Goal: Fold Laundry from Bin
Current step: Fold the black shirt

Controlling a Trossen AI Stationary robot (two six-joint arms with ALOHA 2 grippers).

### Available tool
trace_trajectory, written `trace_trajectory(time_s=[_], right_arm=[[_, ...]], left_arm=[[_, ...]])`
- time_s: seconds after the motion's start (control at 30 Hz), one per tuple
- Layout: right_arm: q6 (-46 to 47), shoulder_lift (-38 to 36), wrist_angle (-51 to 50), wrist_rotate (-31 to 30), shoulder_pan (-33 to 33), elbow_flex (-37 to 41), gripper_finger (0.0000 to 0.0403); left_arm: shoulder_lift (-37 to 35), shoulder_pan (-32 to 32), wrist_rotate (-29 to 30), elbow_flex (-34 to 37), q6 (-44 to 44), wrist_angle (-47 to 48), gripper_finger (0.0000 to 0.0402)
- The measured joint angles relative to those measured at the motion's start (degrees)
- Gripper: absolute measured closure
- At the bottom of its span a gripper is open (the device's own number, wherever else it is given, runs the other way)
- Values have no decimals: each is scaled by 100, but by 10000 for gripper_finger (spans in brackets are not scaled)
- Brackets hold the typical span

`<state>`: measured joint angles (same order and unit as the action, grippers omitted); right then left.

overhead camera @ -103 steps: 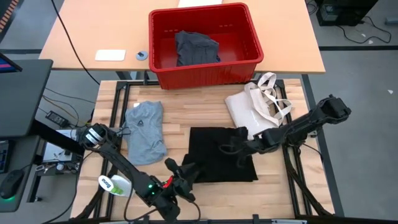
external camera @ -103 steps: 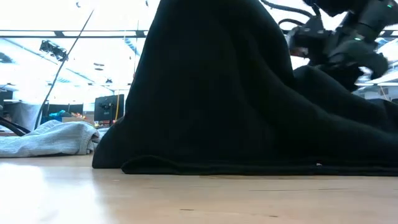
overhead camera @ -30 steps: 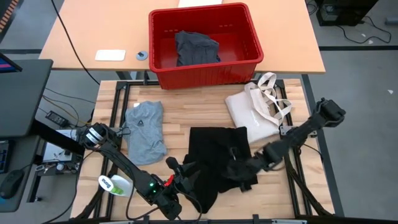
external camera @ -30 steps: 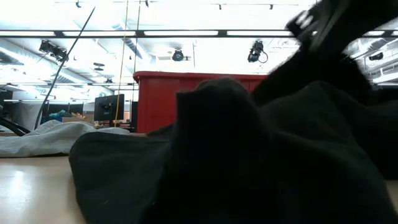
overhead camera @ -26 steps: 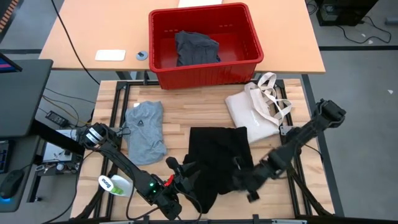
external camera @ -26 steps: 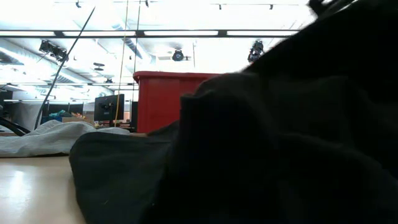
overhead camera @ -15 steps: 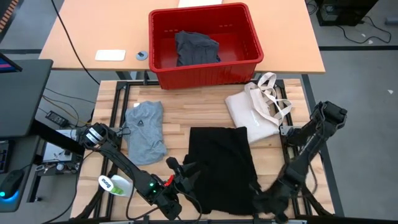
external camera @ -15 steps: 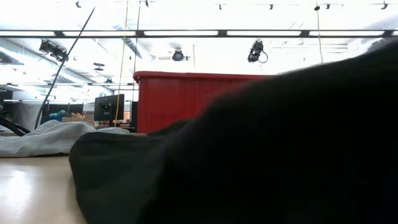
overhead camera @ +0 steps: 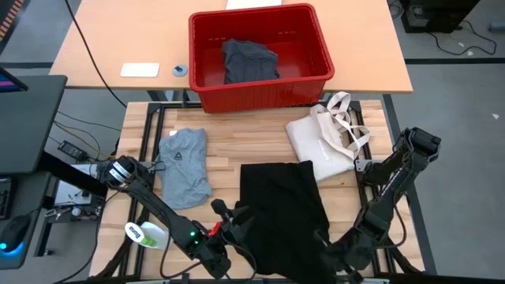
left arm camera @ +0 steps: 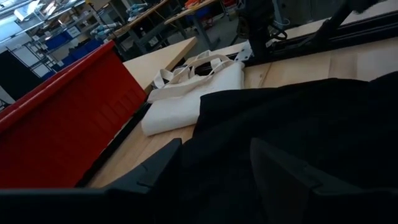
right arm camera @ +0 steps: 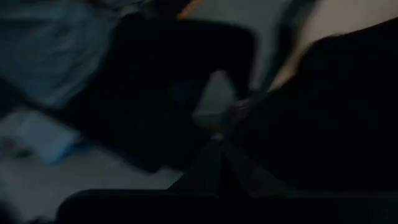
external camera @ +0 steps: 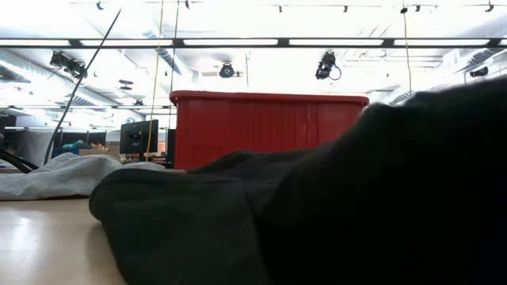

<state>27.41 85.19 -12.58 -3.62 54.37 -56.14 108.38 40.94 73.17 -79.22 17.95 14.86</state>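
Since a few seconds earlier the right gripper (overhead camera: 335,254) had swung from mid-table to the near edge, dragging the black garment (overhead camera: 282,209) out into a longer, flatter rectangle; whether its jaws gripped the hem, I cannot tell. The left gripper (overhead camera: 229,225) hung above the middle of the garment's left edge, its fingers (left arm camera: 283,168) spread narrowly over the dark cloth without clearly pinching it. The grey T-shirt (overhead camera: 183,166) already sat folded at the left, the black piece seemed midway, and a dark crumpled garment (overhead camera: 249,61) waited in the bin (overhead camera: 260,93).
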Motion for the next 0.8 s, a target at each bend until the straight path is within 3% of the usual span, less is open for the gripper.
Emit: trace_trajectory(time_s=[0.1, 0.17, 0.27, 0.37, 0.57, 0.8], right_arm=[[-211, 0, 2, -688, -28, 0, 365], [-229, 0, -10, -888, -22, 0, 339], [-159, 0, -116, -1047, -19, 0, 301], [-35, 0, -588, -1314, -20, 0, 271], [1618, 0, -2676, -2239, -43, 0, 255], [1789, -676, -4011, -2561, -275, 2, 257]], left_arm=[[0, -9, -424, 0, 117, -23, 209], [14, -90, -1327, 2, 94, -233, 209], [280, -323, -2905, 2, -135, -1361, 209], [652, -565, -4048, -10, -325, -1916, 209], [607, -1118, -3806, -81, 96, -720, 209], [409, -2256, -3814, -83, 193, 445, 209]])
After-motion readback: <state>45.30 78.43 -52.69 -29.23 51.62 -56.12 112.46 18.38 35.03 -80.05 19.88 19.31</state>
